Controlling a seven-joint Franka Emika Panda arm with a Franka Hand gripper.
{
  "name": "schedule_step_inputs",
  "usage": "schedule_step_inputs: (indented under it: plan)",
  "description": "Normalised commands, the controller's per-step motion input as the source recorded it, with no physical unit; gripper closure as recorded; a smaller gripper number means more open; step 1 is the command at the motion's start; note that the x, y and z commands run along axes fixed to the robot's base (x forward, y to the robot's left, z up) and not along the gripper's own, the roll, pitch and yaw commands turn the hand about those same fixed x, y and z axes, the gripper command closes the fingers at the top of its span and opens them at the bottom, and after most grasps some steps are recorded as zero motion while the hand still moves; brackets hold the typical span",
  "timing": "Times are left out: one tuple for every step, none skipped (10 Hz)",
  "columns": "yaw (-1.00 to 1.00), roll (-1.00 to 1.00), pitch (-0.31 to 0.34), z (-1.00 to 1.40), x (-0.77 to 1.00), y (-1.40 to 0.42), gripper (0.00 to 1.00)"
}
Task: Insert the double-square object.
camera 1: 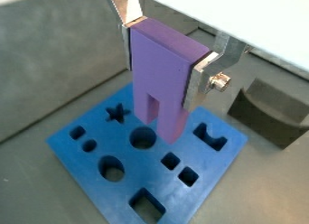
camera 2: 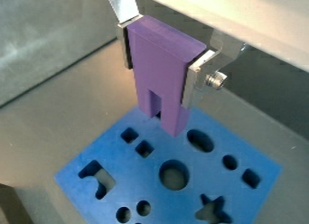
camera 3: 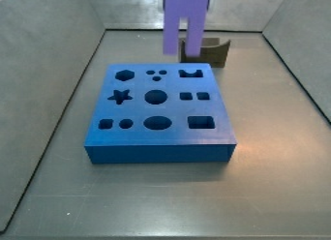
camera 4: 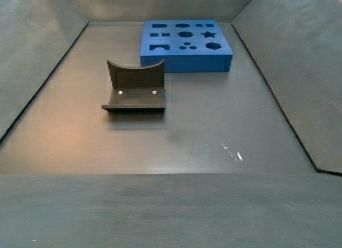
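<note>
My gripper (camera 1: 167,60) is shut on the double-square object (camera 1: 163,92), a tall purple block with a slot splitting its lower end into two legs. The silver fingers (camera 1: 203,79) clamp its upper end on both sides. It also shows held in the other wrist view (camera 2: 163,92), gripper (camera 2: 162,63) around it. The block hangs upright, legs down, above the blue board (camera 1: 223,160) with shaped holes, not touching it. In a side view the block (camera 3: 185,21) hangs over the board's far edge (camera 3: 162,152); the gripper itself is out of frame there.
A dark grey curved block (camera 4: 134,87) lies on the grey floor away from the board (camera 4: 194,64); it also shows behind the board in a side view (camera 3: 214,52) and in a wrist view (camera 1: 272,110). Grey walls enclose the floor.
</note>
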Motion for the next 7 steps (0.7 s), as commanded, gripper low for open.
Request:
schedule_step_inputs:
  plan:
    - [0.00,0.00,0.237,-0.30,0.51,0.05,1.00]
    - [0.00,0.00,0.209,-0.19,0.37,0.00,1.00]
    - [0.00,0.06,0.284,-0.32,0.41,0.00,1.00]
    - [0.00,0.20,0.317,-0.43,0.44,0.00,1.00]
    - [0.00,0.26,0.363,-0.31,0.67,0.00,1.00]
    - [0.00,0.37,0.349,-0.15,0.69,0.00,1.00]
    - [0.00,0.33,0.260,-0.36,0.58,0.00,1.00]
